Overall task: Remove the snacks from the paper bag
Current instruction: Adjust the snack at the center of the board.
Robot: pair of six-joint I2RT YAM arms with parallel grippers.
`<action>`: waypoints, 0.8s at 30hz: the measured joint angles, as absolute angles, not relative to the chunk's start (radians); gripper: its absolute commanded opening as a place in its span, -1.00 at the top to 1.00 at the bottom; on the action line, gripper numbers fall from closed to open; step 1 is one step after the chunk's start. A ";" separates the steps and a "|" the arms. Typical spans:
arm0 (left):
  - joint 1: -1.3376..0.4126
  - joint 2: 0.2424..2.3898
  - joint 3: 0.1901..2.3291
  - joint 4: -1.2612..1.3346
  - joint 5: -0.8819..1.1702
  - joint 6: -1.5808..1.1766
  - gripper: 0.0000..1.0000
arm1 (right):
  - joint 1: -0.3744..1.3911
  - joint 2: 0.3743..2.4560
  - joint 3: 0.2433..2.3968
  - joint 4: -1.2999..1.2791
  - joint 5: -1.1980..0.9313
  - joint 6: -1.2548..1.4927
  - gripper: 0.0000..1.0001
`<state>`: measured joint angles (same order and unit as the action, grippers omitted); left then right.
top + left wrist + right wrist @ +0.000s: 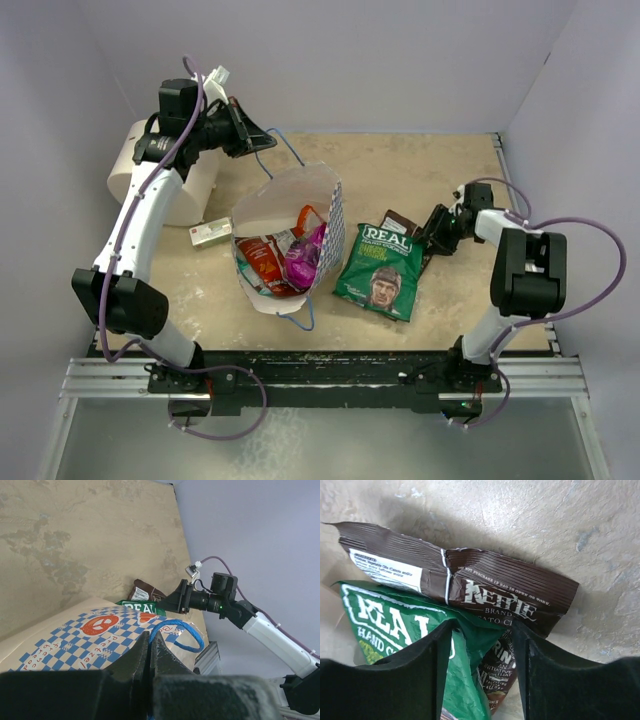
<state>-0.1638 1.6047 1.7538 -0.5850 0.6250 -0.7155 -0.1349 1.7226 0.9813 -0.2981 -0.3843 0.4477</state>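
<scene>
The white paper bag (292,205) lies open mid-table with a red-orange packet (264,262), a magenta packet (304,256) and others inside. My left gripper (262,140) is raised behind the bag and shut on its blue cord handle (176,628); the wrist view shows the jaws (151,636) closed on the cord above the checked bag (75,635). A green packet (383,272) lies right of the bag, overlapping a dark brown packet (400,224). My right gripper (432,232) is open; its fingers (482,630) straddle the green packet's corner (395,625) and the brown packet (510,595).
A big white cylinder (150,175) stands at the back left beside my left arm. A small flat whitish box (212,233) lies left of the bag. Walls close in on three sides; a metal rail (320,375) runs along the near edge.
</scene>
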 measured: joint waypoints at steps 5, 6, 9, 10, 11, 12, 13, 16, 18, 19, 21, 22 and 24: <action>-0.164 1.605 1.754 -0.585 0.625 -0.715 1.00 | -0.136 1.734 0.979 -0.269 -0.417 0.460 0.20; -0.164 1.605 1.754 -0.585 0.625 -0.715 1.00 | -0.136 1.735 0.975 -0.261 -0.424 0.461 0.33; -0.164 1.605 1.754 -0.585 0.625 -0.720 1.00 | -0.137 1.740 0.964 -0.232 -0.461 0.482 0.81; -0.164 1.605 1.754 -0.584 0.625 -0.722 1.00 | -0.138 1.742 0.963 -0.227 -0.474 0.498 0.99; -0.164 1.605 1.754 -0.584 0.625 -0.723 1.00 | -0.139 1.742 0.960 -0.224 -0.485 0.511 1.00; -0.164 1.605 1.754 -0.583 0.625 -0.723 1.00 | -0.142 1.738 0.959 -0.223 -0.493 0.518 1.00; -0.164 1.605 1.754 -0.582 0.625 -0.723 1.00 | -0.146 1.731 0.955 -0.220 -0.503 0.535 1.00; -0.164 1.605 1.754 -0.579 0.625 -0.723 1.00 | -0.164 1.663 0.932 -0.215 -0.534 0.579 1.00; -0.164 1.605 1.754 -0.577 0.624 -0.723 1.00 | -0.171 1.594 0.921 -0.207 -0.539 0.596 1.00; -0.164 1.605 1.754 -0.577 0.624 -0.723 1.00 | -0.175 1.546 0.910 -0.190 -0.534 0.604 1.00; -0.164 1.605 1.752 -0.576 0.624 -0.723 1.00 | -0.187 1.454 0.870 -0.138 -0.514 0.619 1.00; -0.164 1.605 1.752 -0.576 0.624 -0.723 1.00 | -0.204 1.400 0.828 -0.099 -0.501 0.629 1.00; -0.164 1.605 1.752 -0.575 0.623 -0.723 1.00 | -0.245 1.339 0.757 -0.059 -0.472 0.640 1.00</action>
<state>-0.1638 1.6047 1.7523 -0.5751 0.6231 -0.7235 -0.2451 1.3392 0.7570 -0.0586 -0.4725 0.6395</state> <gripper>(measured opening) 0.011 0.012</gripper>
